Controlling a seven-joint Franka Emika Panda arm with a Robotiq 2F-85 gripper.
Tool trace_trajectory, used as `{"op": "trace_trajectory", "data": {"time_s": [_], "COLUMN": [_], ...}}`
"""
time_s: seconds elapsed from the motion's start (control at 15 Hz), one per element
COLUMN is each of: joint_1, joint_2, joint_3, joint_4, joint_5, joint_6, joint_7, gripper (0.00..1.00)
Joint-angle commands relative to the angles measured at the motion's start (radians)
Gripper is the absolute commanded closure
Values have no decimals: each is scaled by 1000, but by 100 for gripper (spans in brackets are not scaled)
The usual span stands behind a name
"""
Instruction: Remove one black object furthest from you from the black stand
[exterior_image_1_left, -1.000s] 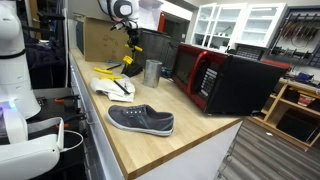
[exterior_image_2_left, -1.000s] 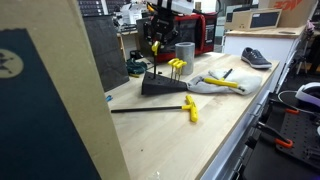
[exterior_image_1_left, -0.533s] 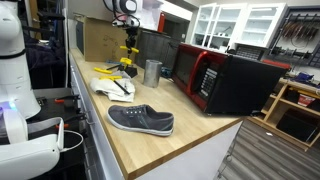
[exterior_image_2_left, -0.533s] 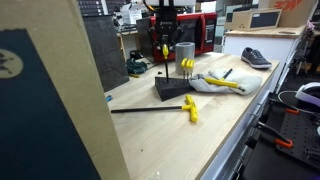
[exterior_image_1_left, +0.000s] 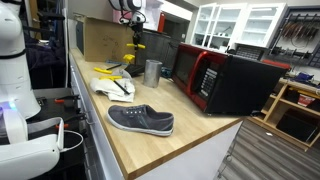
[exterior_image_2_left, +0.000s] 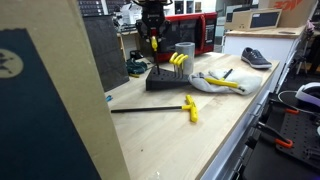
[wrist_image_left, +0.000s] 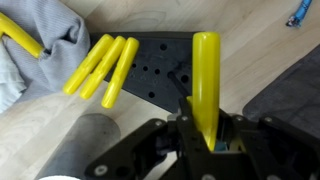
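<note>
The gripper is clamped on a yellow-handled tool, held over the black stand near the tabletop's far edge, where three more yellow handles lean.

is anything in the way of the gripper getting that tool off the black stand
Nothing visible does. The fingers are shut on the yellow-handled tool, above the black stand. The three other yellow handles lean off to one side, apart from it. Its shaft has not left the stand yet.
</note>
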Motion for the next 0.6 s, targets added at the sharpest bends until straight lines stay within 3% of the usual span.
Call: {"op": "trace_trajectory", "data": {"time_s": [0.0, 0.27, 0.53], "joint_1": [32, 36, 22], "joint_2": [30, 50, 62], "joint_3": [-4, 7, 8], "joint_4": [103, 122, 109], "joint_5": [-16, 33, 76], "joint_6": [-28, -9, 19], "joint_7": [0, -85, -251], "gripper": [95, 95, 95]}}
